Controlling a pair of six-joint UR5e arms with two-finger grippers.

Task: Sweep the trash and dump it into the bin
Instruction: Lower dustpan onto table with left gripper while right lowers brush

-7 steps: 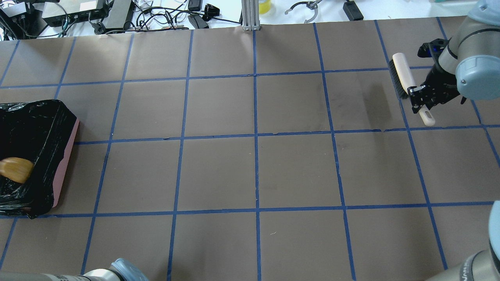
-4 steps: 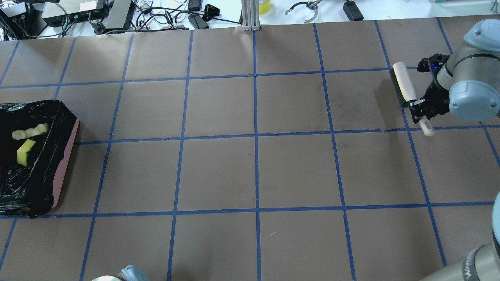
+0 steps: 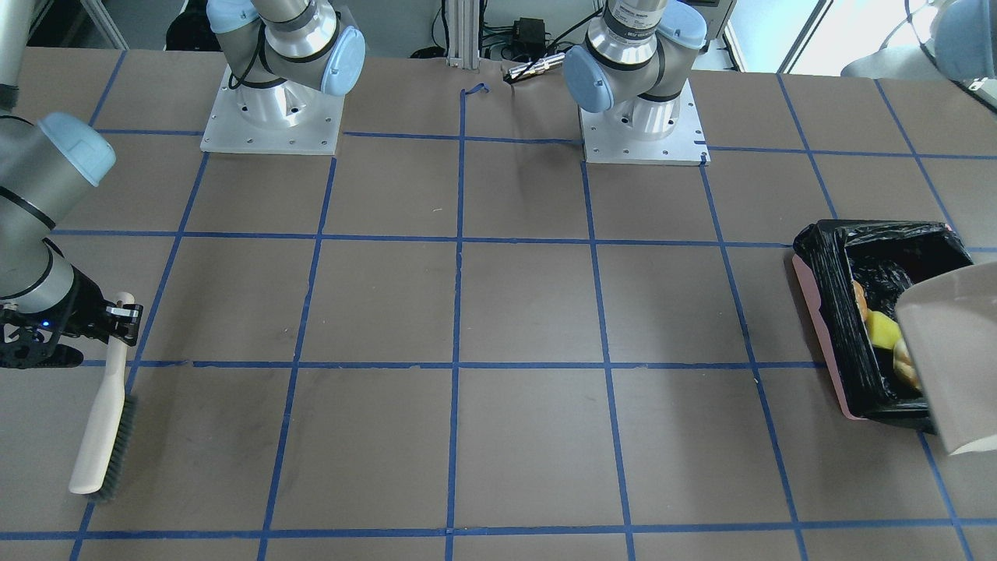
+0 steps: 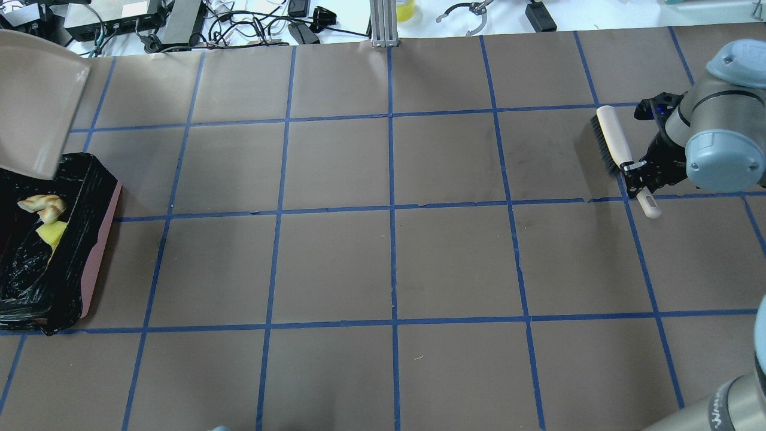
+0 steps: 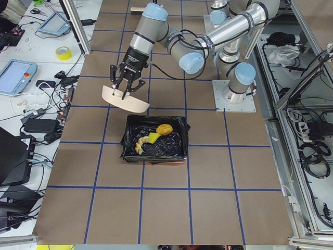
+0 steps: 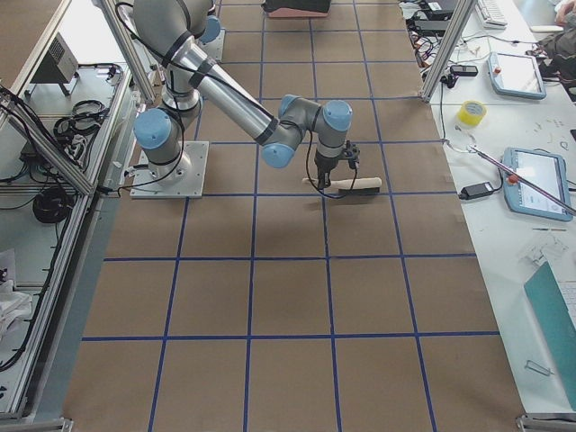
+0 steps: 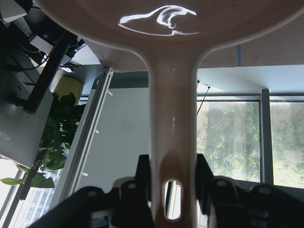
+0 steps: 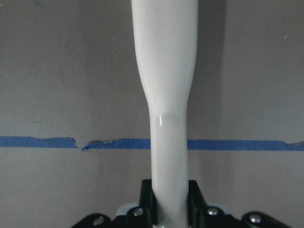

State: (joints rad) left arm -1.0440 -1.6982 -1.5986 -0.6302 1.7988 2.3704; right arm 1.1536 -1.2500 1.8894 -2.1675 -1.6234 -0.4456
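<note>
The bin (image 4: 99,239), a pink box lined with a black bag, stands at the table's left edge and also shows in the front view (image 3: 818,312). In it lie the croissant piece (image 4: 43,205), the yellow sponge (image 4: 52,230) and the potato lump (image 5: 164,128). My left gripper (image 7: 173,183) is shut on the handle of the beige dustpan (image 4: 36,102), held tilted above the bin's far side. My right gripper (image 4: 635,170) is shut on the handle of a brush (image 4: 610,137), low over the table at the far right.
Blue tape lines grid the brown table top. Cables and electronics (image 4: 179,24) and an aluminium post (image 4: 383,24) lie beyond the far edge. The two arm bases (image 3: 273,117) (image 3: 642,117) stand at the robot's side.
The potato lump fell into the bin, then the croissant and sponge settled there. The dustpan has come into view above the bin's far side. The brush moved slightly nearer the robot.
</note>
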